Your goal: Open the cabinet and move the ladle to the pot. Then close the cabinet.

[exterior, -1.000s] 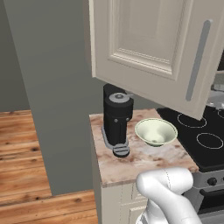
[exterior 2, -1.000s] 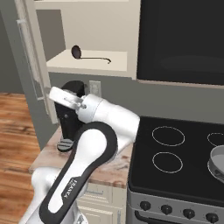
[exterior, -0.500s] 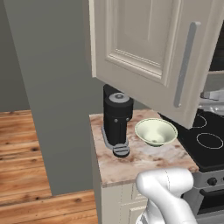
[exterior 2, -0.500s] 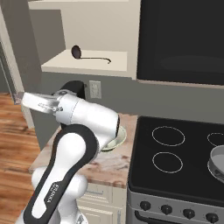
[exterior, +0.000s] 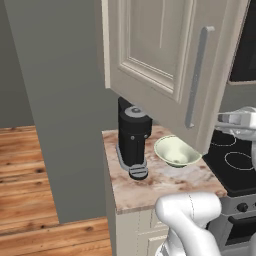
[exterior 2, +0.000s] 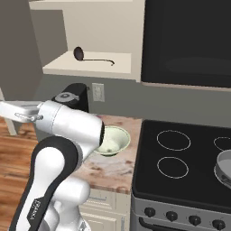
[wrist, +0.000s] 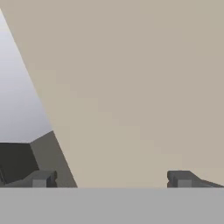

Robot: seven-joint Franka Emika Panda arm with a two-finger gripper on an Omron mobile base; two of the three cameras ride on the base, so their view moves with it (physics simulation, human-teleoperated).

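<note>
Cabinet (exterior: 165, 55) door swung wide open, cream raised panel facing the left base view, long grey bar handle (exterior: 196, 77) running vertically near its free edge. Door hanging out over the marble-patterned desk (exterior: 150, 185).

Cabinet interior seen from the right base view: ladle (exterior 2: 90, 57) lying on the lower shelf (exterior 2: 76, 70), dark bowl end toward the left, thin handle stretching right. Nothing touching it.

On the desk: black coffee machine (exterior: 133, 136) at the back, pale green bowl (exterior: 176, 152) just beside it on the stove side. Black stove (exterior 2: 189, 169) with ring burners next to the desk; dark glass-fronted appliance (exterior 2: 187, 40) mounted above it. Grey rim of a pot (exterior 2: 224, 168) at the right edge of the right base view, on the stove.

Hand (wrist: 111, 179) spread wide, nothing between the two dark fingertips (wrist: 41, 179). Hand view looking at a flat cream surface close up, with a grey and dark sliver at lower left. Arm reaching left in the right base view, wrist extending past the frame edge beside the coffee machine, well below the shelf with the ladle.
</note>
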